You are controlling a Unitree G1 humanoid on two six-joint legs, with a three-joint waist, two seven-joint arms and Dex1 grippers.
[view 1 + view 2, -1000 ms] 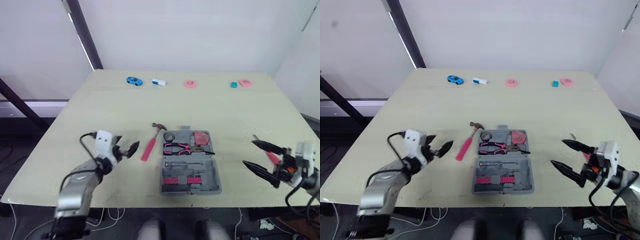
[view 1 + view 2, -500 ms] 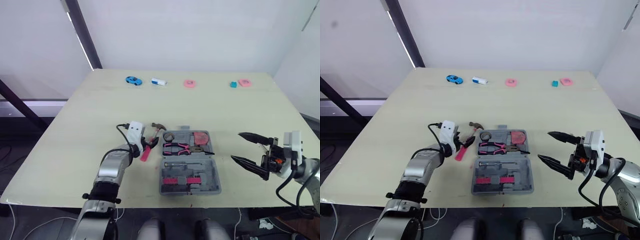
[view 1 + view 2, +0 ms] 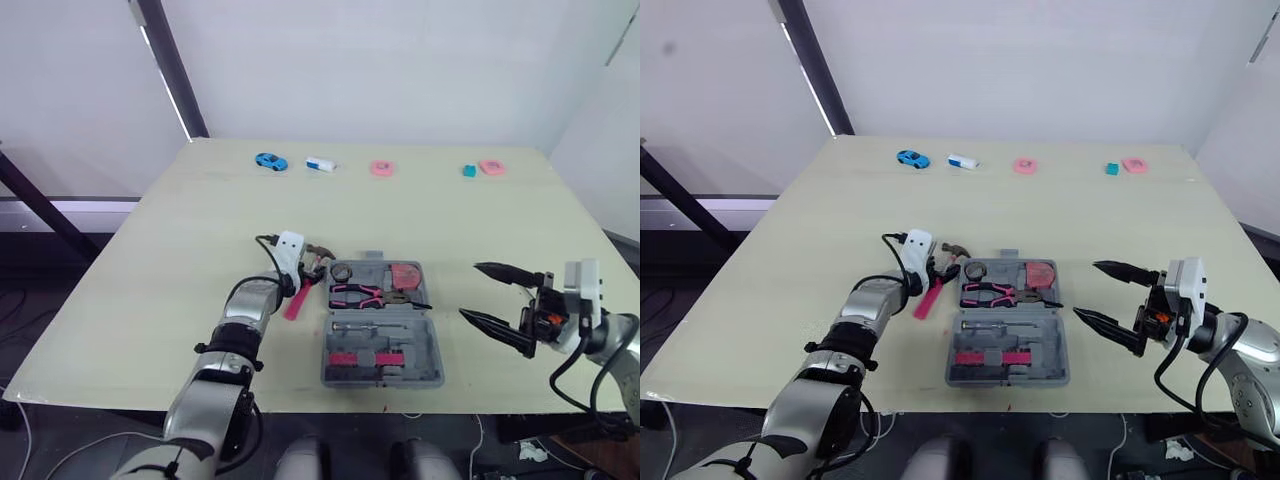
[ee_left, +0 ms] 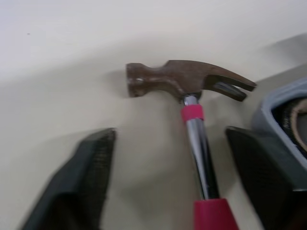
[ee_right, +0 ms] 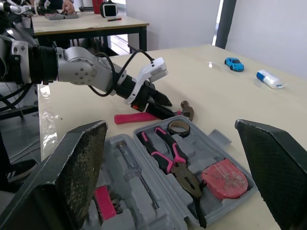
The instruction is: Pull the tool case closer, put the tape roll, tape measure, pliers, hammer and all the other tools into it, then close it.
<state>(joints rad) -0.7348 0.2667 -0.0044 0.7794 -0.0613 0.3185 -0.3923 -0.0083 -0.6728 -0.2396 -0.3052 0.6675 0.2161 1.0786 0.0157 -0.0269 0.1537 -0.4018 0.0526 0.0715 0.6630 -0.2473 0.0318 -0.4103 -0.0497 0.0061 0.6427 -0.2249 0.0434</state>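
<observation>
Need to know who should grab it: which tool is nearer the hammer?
Left. The left tool straddles the hammer just below its head; the right tool hovers open past the far side of the case.

Hammer [image 4: 192, 91] between spread fingers [image 4: 79, 184] — case [image 4: 283, 120] beside

The left gripper [image 3: 311, 270] is no longer over the open table just left of the hammer: it now reaches the hammer [image 4: 197, 143], spread fingers straddling the shaft just below the head; the right gripper [image 3: 470, 291] now hangs further inward, closer to the tool case [image 3: 432, 340]
</observation>
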